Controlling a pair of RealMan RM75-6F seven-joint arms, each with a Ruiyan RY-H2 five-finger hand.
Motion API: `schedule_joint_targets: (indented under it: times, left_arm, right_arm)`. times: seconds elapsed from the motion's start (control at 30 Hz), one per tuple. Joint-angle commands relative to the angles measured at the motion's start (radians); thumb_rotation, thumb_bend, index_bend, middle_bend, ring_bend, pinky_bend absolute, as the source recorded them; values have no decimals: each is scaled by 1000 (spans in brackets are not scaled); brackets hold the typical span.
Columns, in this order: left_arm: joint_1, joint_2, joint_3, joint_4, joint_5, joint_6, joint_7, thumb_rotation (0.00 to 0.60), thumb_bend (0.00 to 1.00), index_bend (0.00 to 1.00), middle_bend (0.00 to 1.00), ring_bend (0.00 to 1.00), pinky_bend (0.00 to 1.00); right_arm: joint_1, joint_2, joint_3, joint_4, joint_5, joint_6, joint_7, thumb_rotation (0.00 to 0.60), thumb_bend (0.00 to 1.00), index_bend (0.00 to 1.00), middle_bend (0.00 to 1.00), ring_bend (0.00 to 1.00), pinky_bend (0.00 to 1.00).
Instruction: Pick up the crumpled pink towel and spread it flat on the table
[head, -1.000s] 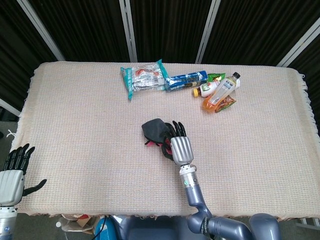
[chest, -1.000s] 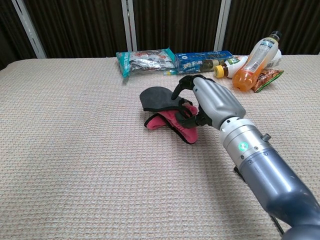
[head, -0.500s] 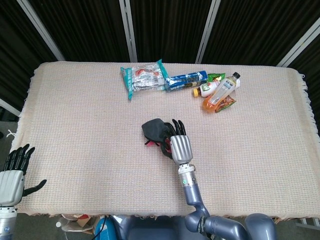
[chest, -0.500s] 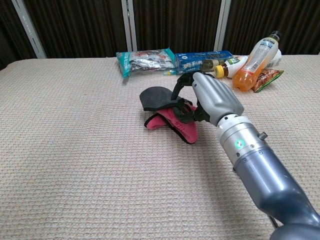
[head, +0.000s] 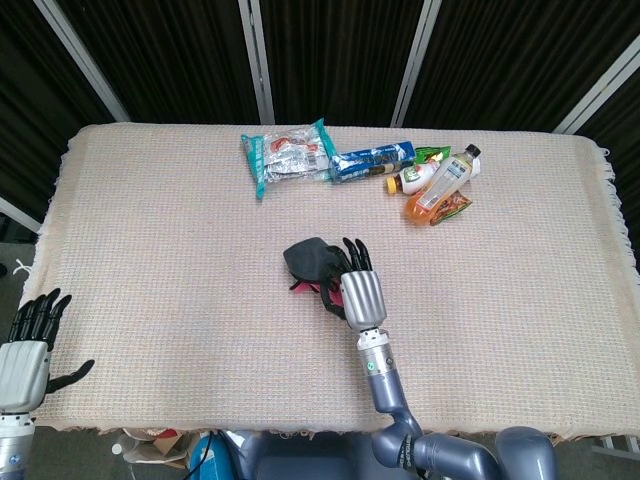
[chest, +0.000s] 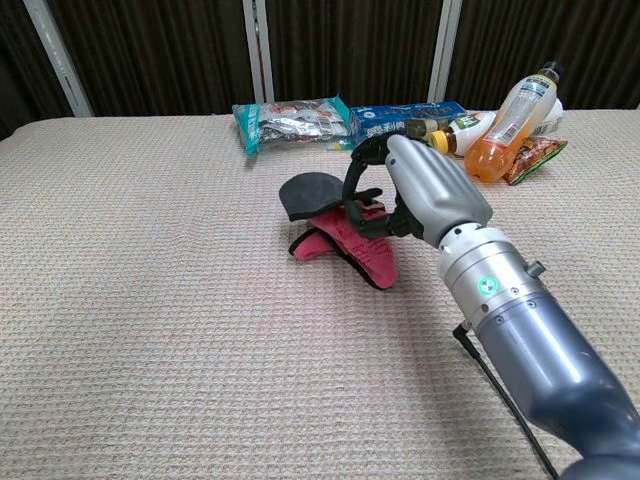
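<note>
Down at the near left corner, your left hand (head: 25, 352) hung off the worktop (head: 150, 250) edge, fingers spread, holding nothing. Nearer the middle, your right hand (chest: 425, 190) had its fingers curled onto the towel (chest: 340, 235), gripping its dark upper fold while the pink part lay crumpled on the cloth. Well beyond, along the far edge, lay several snack packets (head: 290, 155) and the bottles (head: 440, 180).
</note>
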Motion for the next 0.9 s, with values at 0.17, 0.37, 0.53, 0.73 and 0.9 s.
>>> schedule_joint_targets:
  times: [0.17, 0.37, 0.53, 0.73, 0.9]
  left_arm:
    - [3, 2, 1, -1, 2, 5, -5, 600, 48, 0, 0, 0, 0]
    - [2, 4, 2, -2, 2, 3, -7, 600, 48, 0, 0, 0, 0]
    - [-1, 5, -2, -13, 0, 0, -10, 600, 49, 0, 0, 0, 0]
    - [-16, 2, -10, -44, -2, -18, 6, 600, 49, 0, 0, 0, 0]
    - [-33, 1, -26, -81, -23, -44, 16, 600, 49, 0, 0, 0, 0]
  right_arm:
    - [-4, 8, -4, -11, 5, -11, -6, 600, 514, 556, 255, 94, 40]
    - [-6, 18, -9, -28, -2, -9, -11, 600, 517, 567, 260, 95, 40]
    - [-2, 53, -2, -85, -27, 13, -40, 600, 517, 571, 260, 95, 40]
    - [17, 152, 55, -253, -49, 31, -161, 600, 516, 571, 260, 95, 40]
    - [40, 239, 122, -415, -15, 6, -306, 600, 516, 576, 260, 95, 40]
